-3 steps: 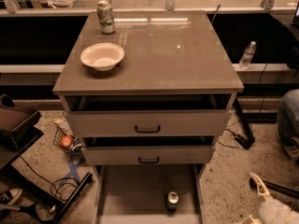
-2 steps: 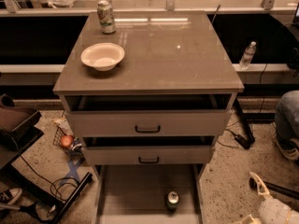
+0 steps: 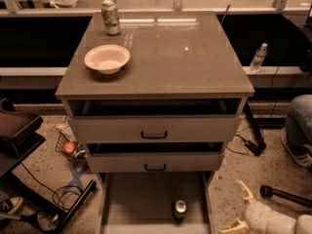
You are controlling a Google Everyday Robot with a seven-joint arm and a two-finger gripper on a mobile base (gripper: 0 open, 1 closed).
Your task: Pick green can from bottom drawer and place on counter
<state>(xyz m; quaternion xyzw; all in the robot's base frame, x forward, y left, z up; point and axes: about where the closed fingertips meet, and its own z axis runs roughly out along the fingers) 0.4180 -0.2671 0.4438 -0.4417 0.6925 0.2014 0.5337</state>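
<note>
The green can (image 3: 180, 208) stands upright on the floor of the bottom drawer (image 3: 139, 201), near its front right; the drawer is pulled out. My gripper (image 3: 235, 207) is at the lower right, outside the drawer and to the right of the can. It is open and empty, its pale fingers (image 3: 245, 190) spread and pointing left. The counter (image 3: 165, 57) is the glossy grey-brown top of the cabinet.
A white bowl (image 3: 107, 58) and a paler can (image 3: 111, 17) stand on the counter's left side. The two upper drawers (image 3: 154, 129) are slightly open. A person's leg (image 3: 298, 126) is at the right. Cables and a black stand (image 3: 58, 204) lie at the lower left.
My gripper has moved left, closer to the bottom drawer's right side. The can, bowl and drawers have not moved.
</note>
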